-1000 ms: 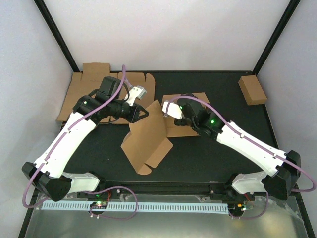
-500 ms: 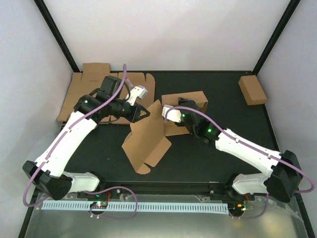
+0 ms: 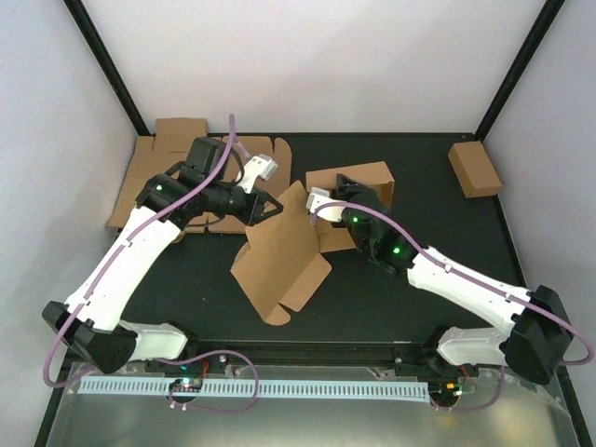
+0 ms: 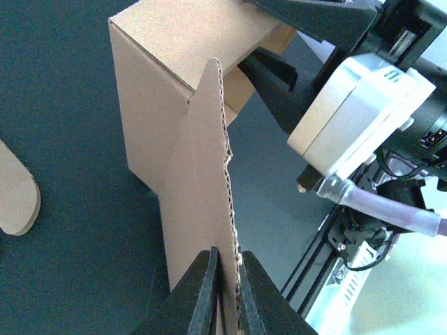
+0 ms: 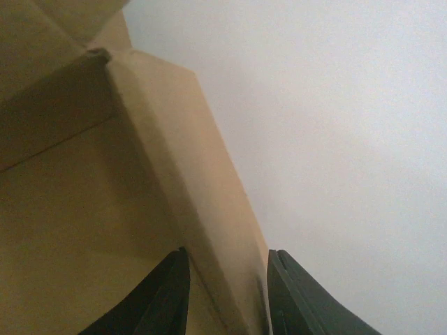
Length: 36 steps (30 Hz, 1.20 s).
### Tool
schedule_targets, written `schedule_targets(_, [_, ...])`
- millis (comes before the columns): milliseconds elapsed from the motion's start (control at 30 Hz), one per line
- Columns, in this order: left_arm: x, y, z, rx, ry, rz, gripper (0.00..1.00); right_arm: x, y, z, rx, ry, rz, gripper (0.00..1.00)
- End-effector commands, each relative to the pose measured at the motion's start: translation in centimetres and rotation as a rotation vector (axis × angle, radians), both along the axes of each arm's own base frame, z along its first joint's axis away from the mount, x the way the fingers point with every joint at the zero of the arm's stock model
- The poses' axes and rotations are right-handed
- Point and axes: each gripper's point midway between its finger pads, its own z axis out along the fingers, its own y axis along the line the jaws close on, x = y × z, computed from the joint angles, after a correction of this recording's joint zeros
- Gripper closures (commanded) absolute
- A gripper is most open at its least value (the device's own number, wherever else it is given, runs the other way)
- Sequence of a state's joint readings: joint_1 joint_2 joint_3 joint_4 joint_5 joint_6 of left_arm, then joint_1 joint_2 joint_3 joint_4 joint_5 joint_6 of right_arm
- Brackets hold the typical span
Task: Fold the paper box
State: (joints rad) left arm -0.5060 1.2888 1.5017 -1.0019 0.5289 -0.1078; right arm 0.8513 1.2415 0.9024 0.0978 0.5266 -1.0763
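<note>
The box is held half-folded above the worktop, between the two hands. The left hand is closed on the raw edge of a raised panel; this panel stands upright and runs straight away from its fingers. Past the far end of the panel the box bends into a folded wall, just in front of the right hand. The fingers of the right hand are closing on both faces of that wall, but this hand does not grip the box yet.

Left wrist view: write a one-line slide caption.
Left end effector pinches the upright corrugated edge of the paper box.
</note>
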Motion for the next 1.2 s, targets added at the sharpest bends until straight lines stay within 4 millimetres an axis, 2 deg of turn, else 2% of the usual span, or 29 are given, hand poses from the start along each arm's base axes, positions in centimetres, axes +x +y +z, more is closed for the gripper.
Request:
schedule_targets(0, [-0.8,-1.1,2.1,-0.062,-0.009,-0.058,0.91,0.2,-0.7,2.5,0.084,-0.074,-0.037,0.68])
schedule_targets(33, [-0.9,-1.1,2.3,-0.068,-0.010,-0.060,0.91,0.2,-0.8,2.5,0.087,-0.074,-0.041,0.69])
schedule_targets(200, [-1.4,-1.5,4.4,-0.128,-0.027,-0.078,0.87,0.1,-1.4,2.9,0.121,-0.078,-0.068,0.86])
schedule_targets(267, [-1.4,-1.5,5.6,-0.148,-0.044,-0.074,0.72,0.1,-1.6,3.2,0.151,-0.047,-0.077,0.92])
schedule_targets(367, [-1.4,-1.3,8.0,-0.175,-0.096,-0.060,0.39,0.7,-1.9,3.3,0.216,0.083,-0.094,0.98])
schedule_targets(433, [-2.5,-0.3,11.4,-0.218,-0.191,-0.044,0.24,1.6,-3.1,3.7,0.273,0.157,-0.150,0.98])
schedule_targets(533, [-3.8,1.2,15.6,-0.266,-0.313,-0.005,0.09,2.4,-4.6,4.0,0.367,0.227,-0.220,0.99])
schedule_targets(633, [-5.2,3.2,19.3,-0.296,-0.431,0.056,0.03,2.8,-6.0,4.2,0.477,0.306,-0.273,0.98])
schedule_targets(767, [-6.5,6.1,21.9,-0.304,-0.542,0.166,0.01,3.0,-7.4,5.1,0.694,0.413,-0.309,0.99])
schedule_targets(867, [-6.7,8.5,22.1,-0.280,-0.592,0.280,0.01,3.3,-8.9,5.4,0.912,0.480,-0.364,0.99])
schedule_targets(967, [-6.9,10.1,21.3,-0.249,-0.609,0.351,0.01,3.7,-9.9,4.0,1.070,0.603,-0.432,0.98])
schedule_targets(1167, [-5.3,10.2,14.0,-0.108,-0.485,0.380,0.01,2.9,-9.4,-0.6,1.207,0.860,-0.589,0.99])
